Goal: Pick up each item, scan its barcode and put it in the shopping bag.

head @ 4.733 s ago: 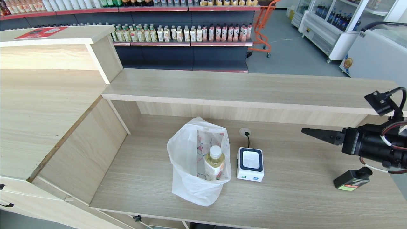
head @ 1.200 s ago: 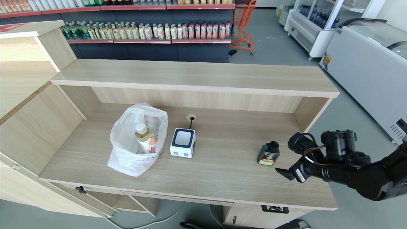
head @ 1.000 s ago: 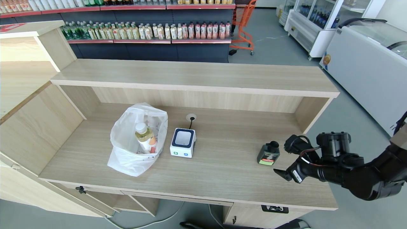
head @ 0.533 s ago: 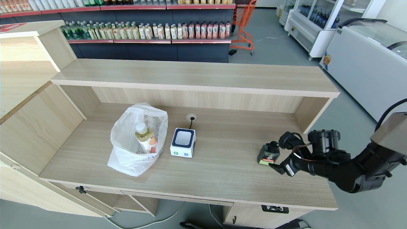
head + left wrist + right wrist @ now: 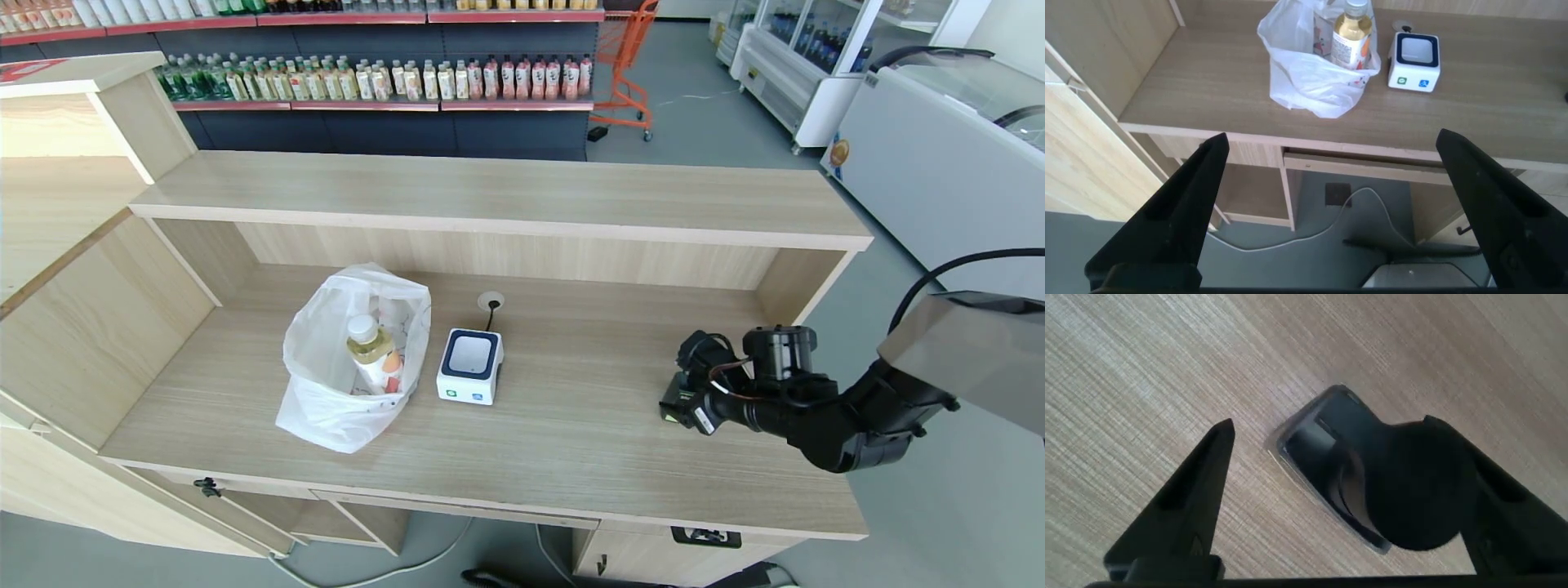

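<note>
Near the right edge of the desk (image 5: 571, 445), about midway between front and back, stands a small dark bottle (image 5: 1316, 447) with a round black cap. It is well apart from the scanner (image 5: 470, 367) and from the shopping bag (image 5: 322, 408), which already has a drink bottle (image 5: 369, 347) standing in it. The right gripper (image 5: 688, 406) is down at the little bottle. Its fingers (image 5: 1192, 506) are spread wide with one on each side of the body, and they don't look to be closed on it or holding anything yet. To my eye the bottle is a light, stiff thing, hard plastic or glass, with smooth and likely slippery sides. With its small foot and fat cap, I'd expect it to tip or skid if nudged from one side only. The best hold looks to be across the flatter sides of the body, below the cap. The grip should be firm enough that the bottle won't swivel, and it should leave the label face bare for scanning. I can't make out the barcode from here. The left gripper (image 5: 1331, 143) hangs out past the front edge of the desk, fingers wide apart and empty.
</note>
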Robot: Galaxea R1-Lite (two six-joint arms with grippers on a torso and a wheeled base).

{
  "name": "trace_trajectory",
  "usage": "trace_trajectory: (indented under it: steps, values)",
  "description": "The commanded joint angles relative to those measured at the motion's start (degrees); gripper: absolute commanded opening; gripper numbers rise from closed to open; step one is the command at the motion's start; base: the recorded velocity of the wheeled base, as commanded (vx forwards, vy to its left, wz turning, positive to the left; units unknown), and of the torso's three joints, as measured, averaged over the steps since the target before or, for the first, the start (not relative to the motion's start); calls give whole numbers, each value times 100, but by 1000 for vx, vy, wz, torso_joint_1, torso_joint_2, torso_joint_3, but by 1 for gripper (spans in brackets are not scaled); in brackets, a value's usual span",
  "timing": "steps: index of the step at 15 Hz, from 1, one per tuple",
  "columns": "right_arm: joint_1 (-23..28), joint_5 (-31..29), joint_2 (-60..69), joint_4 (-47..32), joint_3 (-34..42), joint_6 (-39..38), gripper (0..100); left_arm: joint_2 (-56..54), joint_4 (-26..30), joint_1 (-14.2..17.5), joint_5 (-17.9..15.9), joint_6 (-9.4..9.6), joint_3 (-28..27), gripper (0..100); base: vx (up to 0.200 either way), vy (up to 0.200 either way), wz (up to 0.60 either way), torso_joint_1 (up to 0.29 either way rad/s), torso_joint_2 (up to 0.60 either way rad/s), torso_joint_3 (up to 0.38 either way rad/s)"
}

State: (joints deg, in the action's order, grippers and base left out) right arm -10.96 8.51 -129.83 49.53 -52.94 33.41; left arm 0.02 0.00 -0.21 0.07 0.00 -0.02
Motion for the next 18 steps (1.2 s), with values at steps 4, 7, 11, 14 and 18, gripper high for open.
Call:
trace_trajectory:
  steps: [4, 7, 11, 14, 18]
  values:
    - [-152, 2, -201, 22, -76, -19, 0, -2, 0, 3, 1, 0, -6, 100, 0, 0, 0, 0, 0, 0]
    - [-135, 19, 195, 127, 408, -300, 0, -2, 0, 3, 1, 0, 2, 100, 0, 0, 0, 0, 0, 0]
    - [112, 37, 1698, 1314, 2174, -907, 0, -2, 0, 3, 1, 0, 2, 100, 0, 0, 0, 0, 0, 0]
    - [252, 63, 2999, 1876, 2895, 763, 0, -2, 0, 3, 1, 0, -6, 100, 0, 0, 0, 0, 0, 0]
    - [516, 2893, 3403, 1779, 2913, 5509, 0, -2, 0, 3, 1, 0, 2, 100, 0, 0, 0, 0, 0, 0]
